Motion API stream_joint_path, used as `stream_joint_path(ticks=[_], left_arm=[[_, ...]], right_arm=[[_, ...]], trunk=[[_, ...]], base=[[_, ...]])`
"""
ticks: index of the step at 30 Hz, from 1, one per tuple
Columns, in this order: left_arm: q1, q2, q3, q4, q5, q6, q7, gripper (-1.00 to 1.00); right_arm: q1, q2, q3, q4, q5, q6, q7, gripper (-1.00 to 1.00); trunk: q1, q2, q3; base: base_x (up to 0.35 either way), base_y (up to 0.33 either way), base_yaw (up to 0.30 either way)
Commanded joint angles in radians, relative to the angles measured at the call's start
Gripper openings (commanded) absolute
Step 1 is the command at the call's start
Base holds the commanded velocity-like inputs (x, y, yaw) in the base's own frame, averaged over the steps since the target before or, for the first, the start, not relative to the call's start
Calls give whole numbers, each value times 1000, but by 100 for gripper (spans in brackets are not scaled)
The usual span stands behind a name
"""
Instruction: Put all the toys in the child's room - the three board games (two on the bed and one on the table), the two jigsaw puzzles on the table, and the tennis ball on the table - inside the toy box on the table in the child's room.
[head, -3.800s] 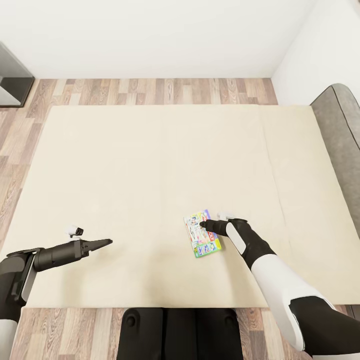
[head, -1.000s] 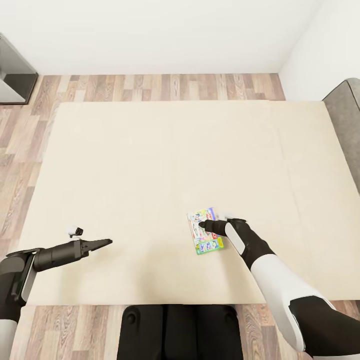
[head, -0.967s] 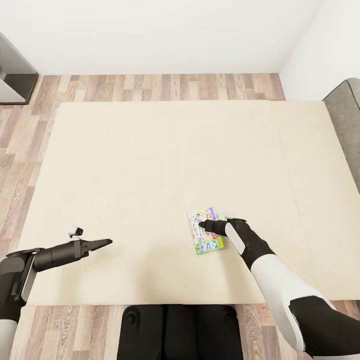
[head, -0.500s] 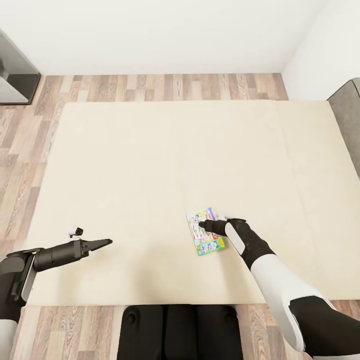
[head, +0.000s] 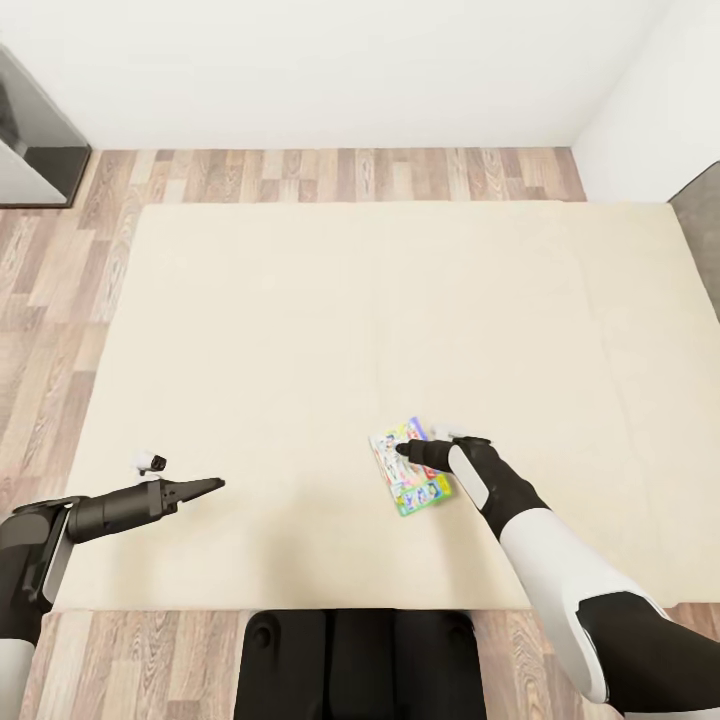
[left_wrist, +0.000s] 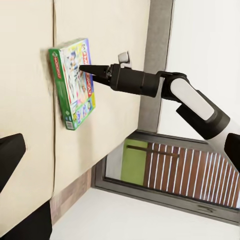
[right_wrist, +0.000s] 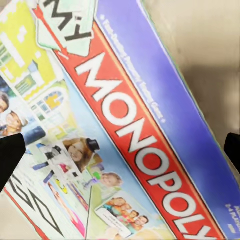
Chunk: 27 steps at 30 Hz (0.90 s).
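Observation:
On the beige bed (head: 300, 320) lies one board game (head: 402, 487), a white-blue printed box with a green edge. Its lid reads "MY MONOPOLY" in the right wrist view (right_wrist: 125, 150). My right gripper (head: 403, 450) points down at the box's face with its tip on or just above it. Its two fingertips (right_wrist: 9, 155) show far apart at the picture's sides, so it is open and grips nothing. The left wrist view shows the same box (left_wrist: 70, 95) and the right gripper (left_wrist: 82, 67) against it. My left gripper (head: 218, 485) hovers open over bare mattress, far left of the box.
Wooden floor (head: 350, 175) runs along the bed's far side and left side, below white walls. A dark grey cabinet (head: 30, 140) stands at the far left. The grey headboard (head: 705, 200) shows at the right edge. My dark base (head: 360, 665) sits against the bed's near edge.
The camera has moved: the bed, floor and cabinet have slid right in the picture. The game stays under my right gripper, so it has shifted along the mattress, and it has turned slightly.

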Motion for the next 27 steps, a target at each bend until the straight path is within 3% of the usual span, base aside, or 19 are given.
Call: stream_joint_path(ticks=[1,7,27], left_arm=[[0,0,0,0,-1,11,-4,100],[0,0,0,0,-1,11,-4,100],[0,0,0,0,-1,11,-4,100]], right_arm=[[0,0,2,-1,-1,4,-1,100],[0,0,2,-1,-1,4,-1,100],[1,0,3,-1,-1,4,-1,100]], trunk=[[1,-2,-1],[1,-2,-1],[1,-2,-1]], base=[[0,75,178],[0,32,115],[0,95,3]])
